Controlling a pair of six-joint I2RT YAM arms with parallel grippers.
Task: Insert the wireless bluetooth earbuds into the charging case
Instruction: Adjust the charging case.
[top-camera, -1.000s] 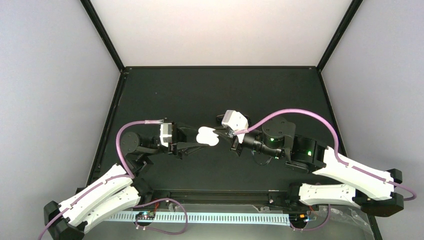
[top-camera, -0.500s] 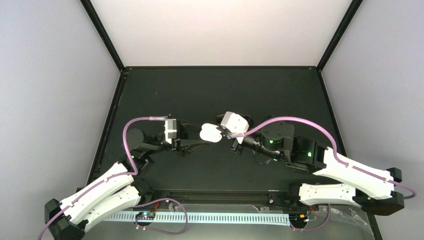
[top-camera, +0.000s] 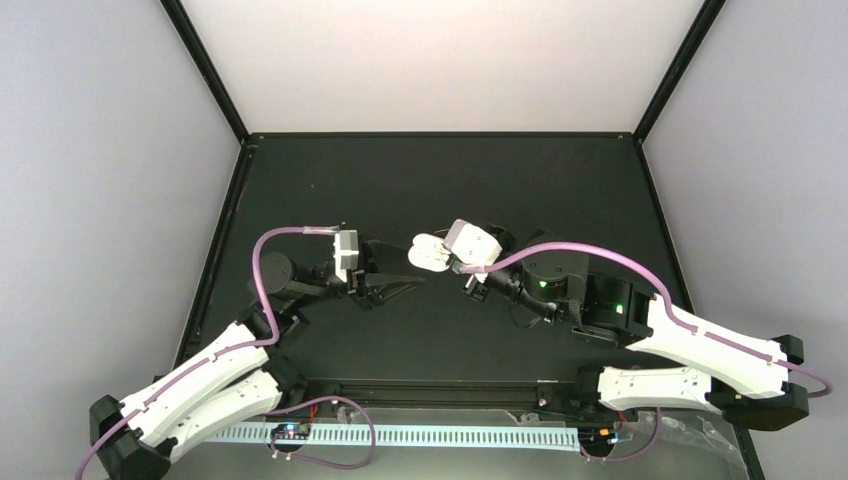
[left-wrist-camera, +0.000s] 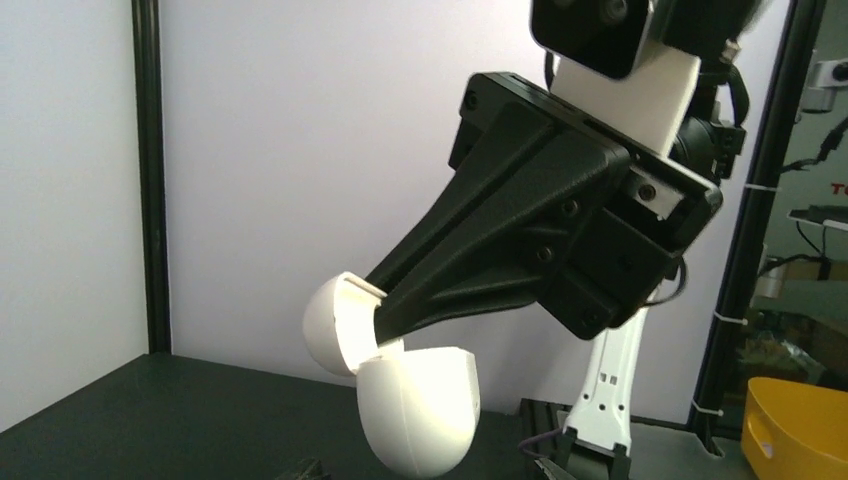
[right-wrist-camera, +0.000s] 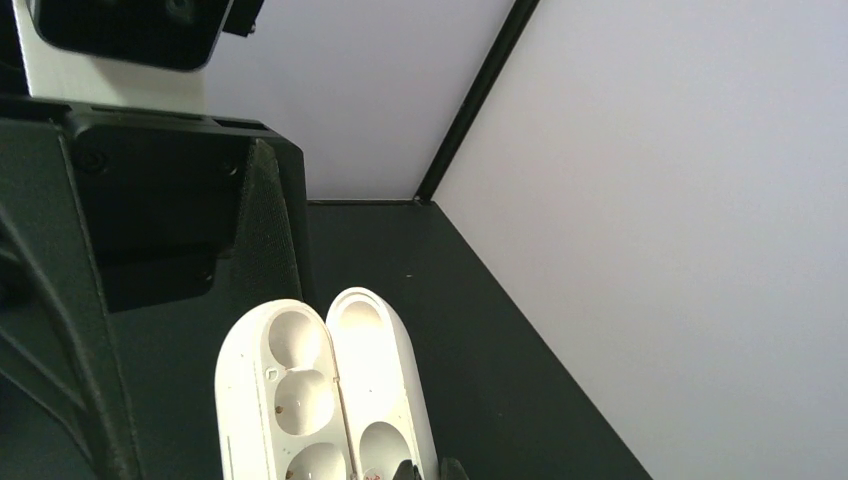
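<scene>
The white charging case (top-camera: 430, 252) hangs open in the air, held by my right gripper (top-camera: 450, 260), which is shut on its lid edge. In the right wrist view the case (right-wrist-camera: 320, 390) shows its round wells, all empty, with my right gripper (right-wrist-camera: 425, 468) pinching its near end. In the left wrist view the case (left-wrist-camera: 415, 405) hangs from the right gripper's black fingers (left-wrist-camera: 480, 270). My left gripper (top-camera: 408, 285) is open and empty, just below and left of the case; only its fingertips (left-wrist-camera: 303, 468) show at the bottom edge. No earbuds are in view.
The black table (top-camera: 420, 180) is walled by pale panels with black corner posts (top-camera: 205, 70). The black rail (top-camera: 430, 388) runs along the near edge between the arm bases. A yellow bin (left-wrist-camera: 795, 430) stands outside the cell.
The case has moved back and to the right with my right gripper, away from my left gripper's fingers, which were beside it a second ago.
</scene>
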